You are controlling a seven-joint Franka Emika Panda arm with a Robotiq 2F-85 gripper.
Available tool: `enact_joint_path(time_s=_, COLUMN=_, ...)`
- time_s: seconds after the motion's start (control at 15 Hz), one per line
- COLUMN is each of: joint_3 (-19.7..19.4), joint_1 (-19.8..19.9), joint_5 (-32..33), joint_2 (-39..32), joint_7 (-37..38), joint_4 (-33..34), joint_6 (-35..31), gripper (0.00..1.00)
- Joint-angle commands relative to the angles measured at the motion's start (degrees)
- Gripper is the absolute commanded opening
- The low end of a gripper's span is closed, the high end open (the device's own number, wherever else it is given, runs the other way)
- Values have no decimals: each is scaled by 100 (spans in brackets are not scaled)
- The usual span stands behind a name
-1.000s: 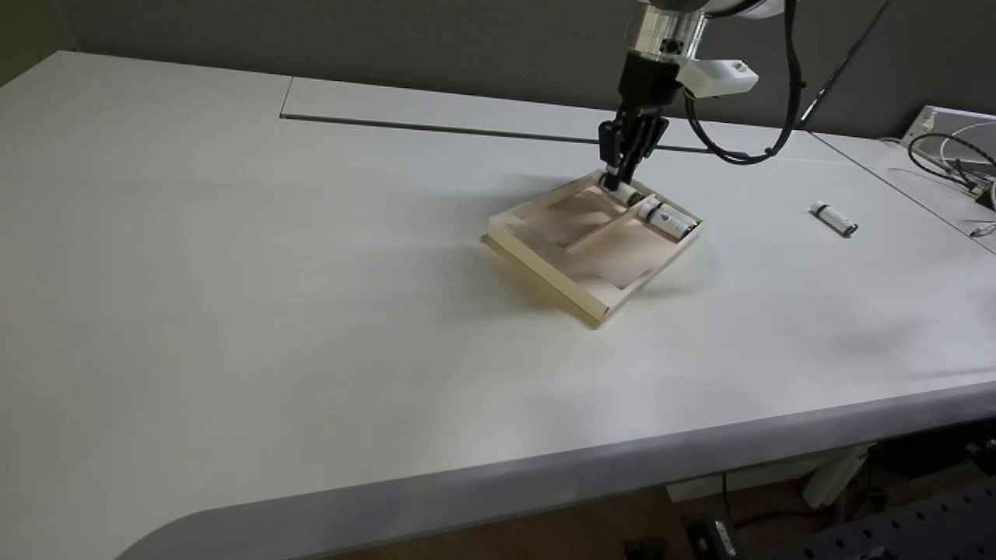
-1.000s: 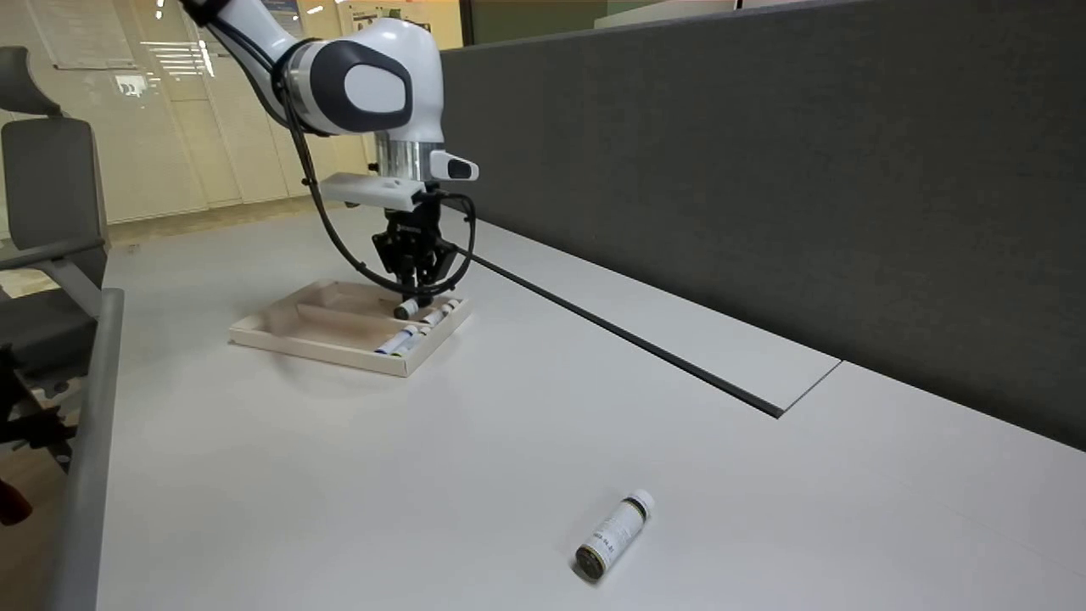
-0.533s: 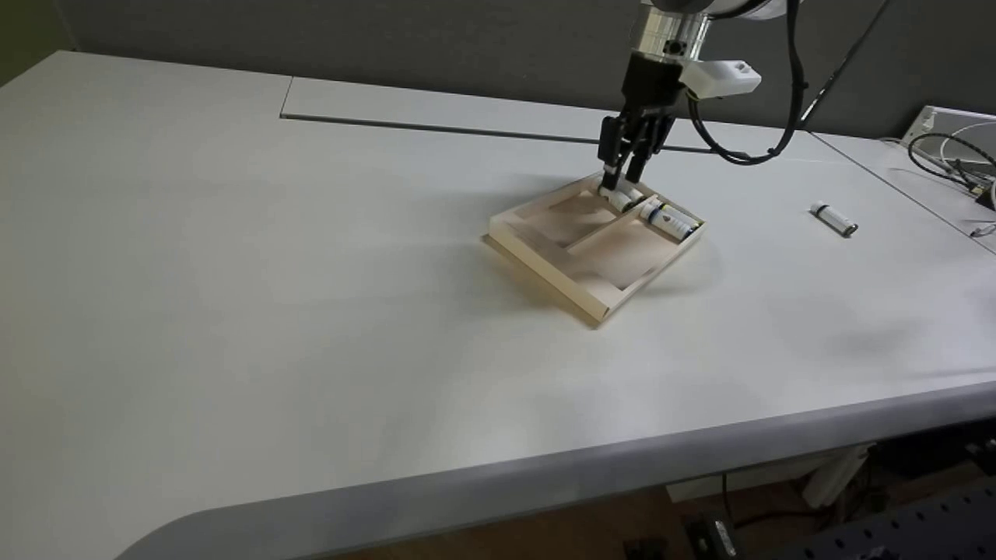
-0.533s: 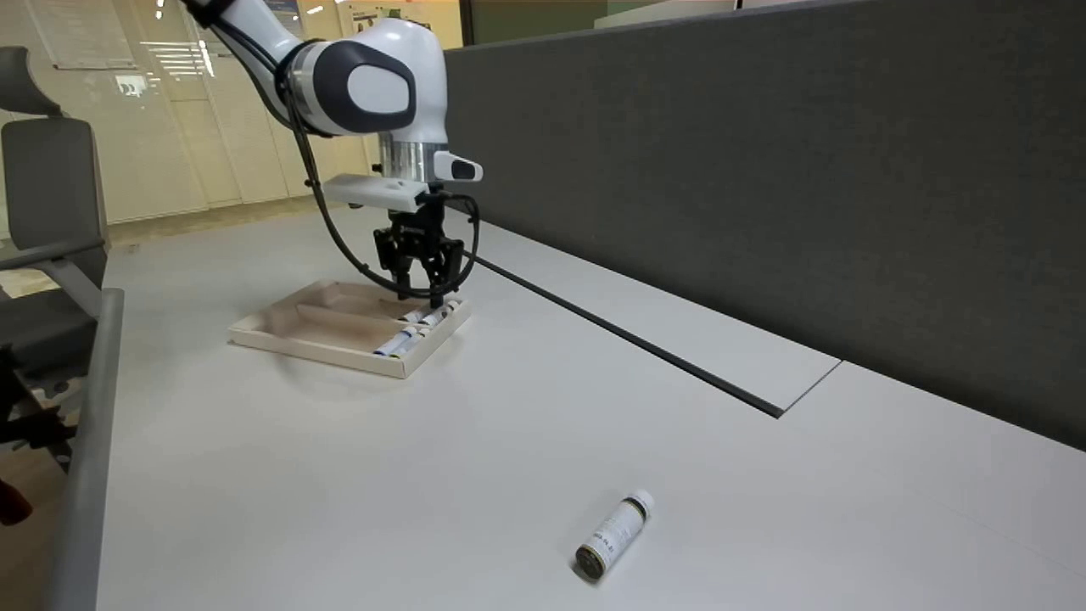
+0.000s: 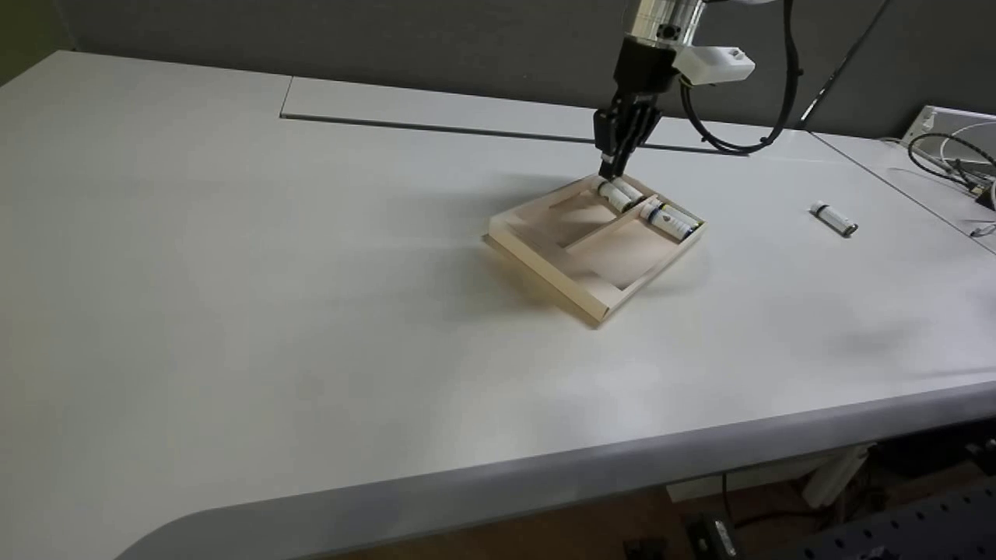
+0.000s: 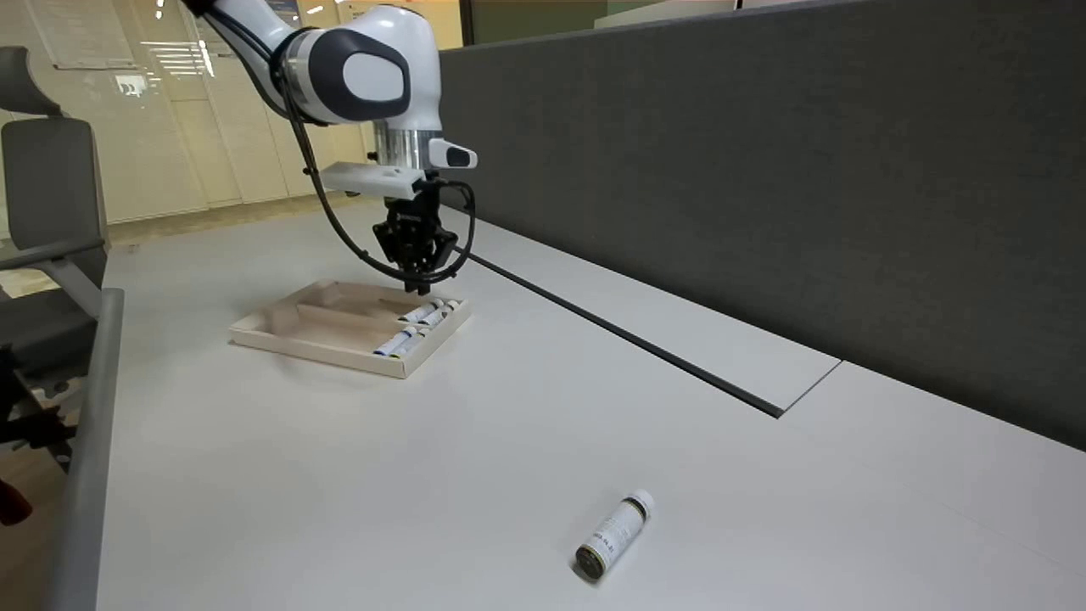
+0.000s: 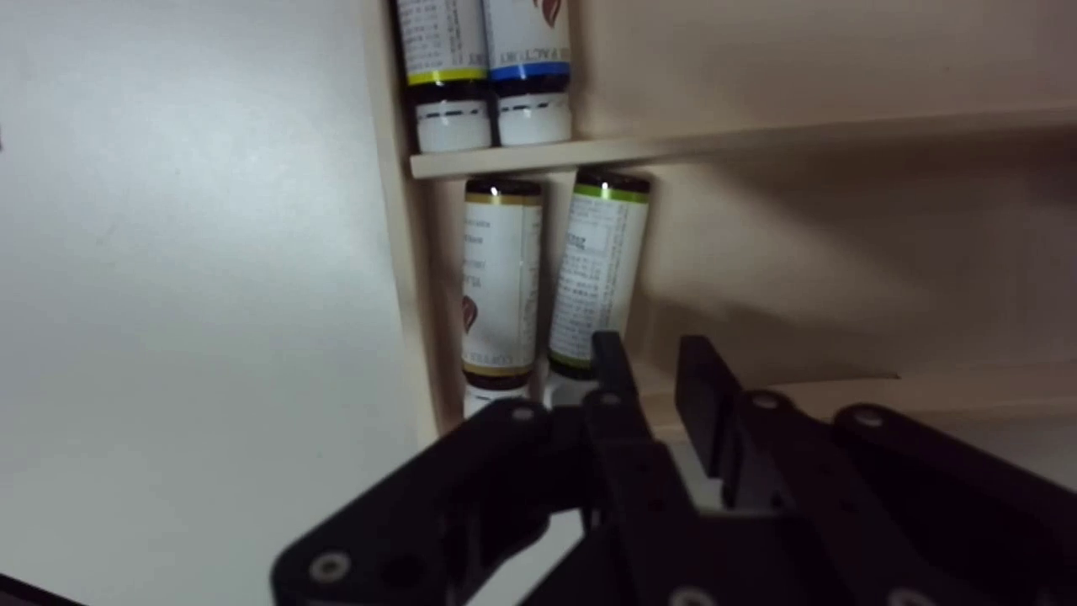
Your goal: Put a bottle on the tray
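Note:
The beige tray (image 5: 548,268) has a low rim and a divider; it also shows in an exterior view (image 6: 314,349). A small white bottle with green bands (image 7: 596,269) lies slightly tilted in one compartment, beside a bottle with tan bands (image 7: 501,286). Two more bottles lie in the other compartment, one with a blue band (image 7: 530,50). My gripper (image 7: 652,338) is partly open with a narrow gap and nothing between its fingers. It hangs just above the tray's back corner in both exterior views (image 5: 611,173) (image 6: 417,289). Its left finger hides part of the green-banded bottle's cap end.
Another bottle (image 5: 834,218) lies on the table away from the tray; it also shows in an exterior view (image 6: 614,536). A dark partition (image 6: 764,187) runs along the table's back. Cables (image 5: 953,159) lie at the table's far end. A loose cable loop hangs from the arm.
The gripper held a bottle over the tray, then opened and let it go. It has since risen a little and its fingers have moved closer together. The bottle lies in the tray.

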State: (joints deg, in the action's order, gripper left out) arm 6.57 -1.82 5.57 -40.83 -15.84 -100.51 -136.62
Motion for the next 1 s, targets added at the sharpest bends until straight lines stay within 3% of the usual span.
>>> enact_joint_path(time_s=0.0, joint_3=67, joint_1=-41, joint_5=-46, joint_2=12, joint_7=-37, joint_4=-8, joint_6=121, gripper=0)
enact_joint_path(time_s=0.93, joint_3=-111, joint_1=56, joint_5=15, joint_2=-274, joint_7=-12, joint_4=119, joint_6=209, gripper=0)
